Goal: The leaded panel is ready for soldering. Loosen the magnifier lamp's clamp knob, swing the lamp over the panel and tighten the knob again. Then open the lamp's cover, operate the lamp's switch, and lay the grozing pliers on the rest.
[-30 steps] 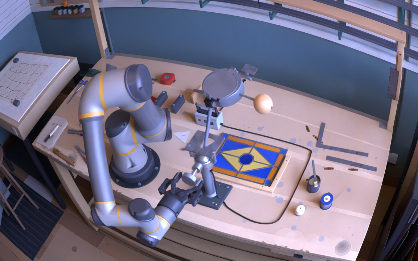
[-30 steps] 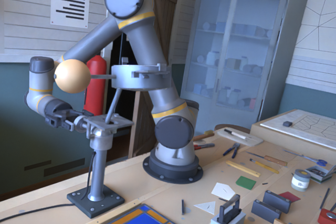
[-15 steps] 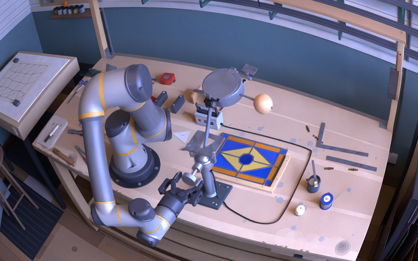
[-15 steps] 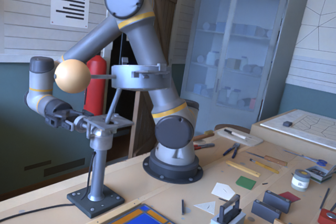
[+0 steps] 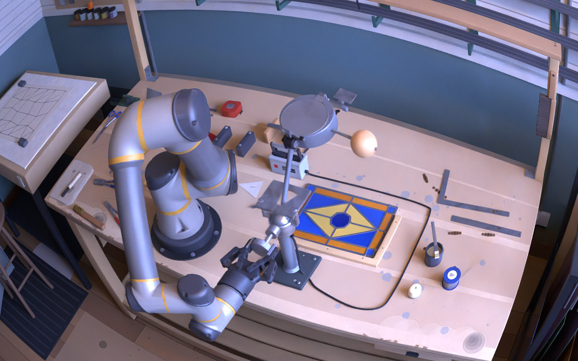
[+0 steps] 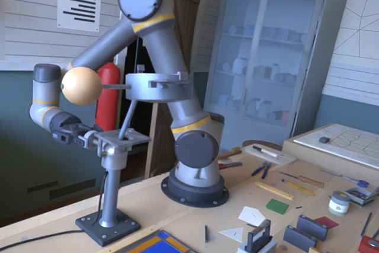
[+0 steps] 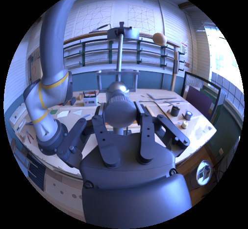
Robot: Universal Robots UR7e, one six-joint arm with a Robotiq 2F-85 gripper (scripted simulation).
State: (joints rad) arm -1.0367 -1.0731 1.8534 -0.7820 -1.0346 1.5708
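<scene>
The clamp knob (image 5: 262,246) (image 7: 120,111) is a round grey knob on the side of the lamp post (image 5: 287,251), at the bench's front edge. It sits gripped between the fingers of my gripper (image 5: 255,256) (image 6: 87,138) (image 7: 120,114), which has closed on it. The lamp head (image 5: 308,117) (image 6: 157,86) with its shut cover stands high on a thin arm, behind the stained-glass panel (image 5: 343,220). A tan ball handle (image 5: 363,143) (image 6: 81,86) sticks out from the head.
A small pot with a brush (image 5: 433,253) stands right of the panel. A black cable (image 5: 399,274) loops around the panel from the post's base plate (image 5: 298,268). A grey switch box (image 5: 287,162) sits behind the panel. Hand tools (image 6: 269,167) lie near the arm's base.
</scene>
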